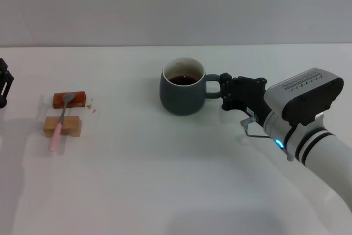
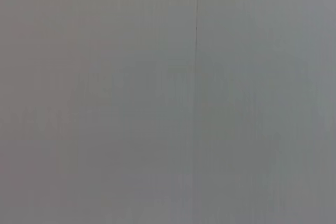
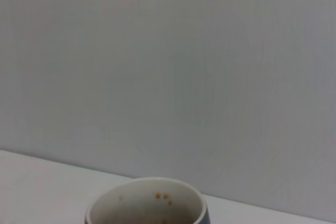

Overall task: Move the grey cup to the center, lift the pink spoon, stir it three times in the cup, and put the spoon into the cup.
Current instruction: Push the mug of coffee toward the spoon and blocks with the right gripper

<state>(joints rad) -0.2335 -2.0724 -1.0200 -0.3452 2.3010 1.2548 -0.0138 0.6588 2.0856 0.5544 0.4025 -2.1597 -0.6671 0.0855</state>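
Grey cup: the grey cup (image 1: 183,93) stands upright on the white table (image 1: 165,180), a little past the middle of the head view toward one o'clock; dark liquid shows inside its off-white rim, and its loop handle points to three o'clock.
Right gripper: the right gripper (image 1: 224,93) sits at the cup's three o'clock side with its black fingers (image 1: 225,80) against the handle; they are shut on nothing, beside the loop.
Right arm: its white forearm runs from the gripper off toward five o'clock.
Right wrist view: only the cup's rim (image 3: 145,201) shows at the near edge, with small orange specks on the inner wall and a plain grey wall behind.
Pink spoon: the pink spoon (image 1: 60,123) lies well apart from the cup, out at nine o'clock, bridging two wooden blocks; its metal bowl rests on the reddish-brown block (image 1: 70,99) and its pink handle crosses the tan block (image 1: 62,126), the end pointing to six o'clock.
Left gripper: the left gripper (image 1: 4,84) is parked at the far nine o'clock edge, only partly in view; I cannot tell how its fingers stand.
Left wrist view: a blank grey surface only.
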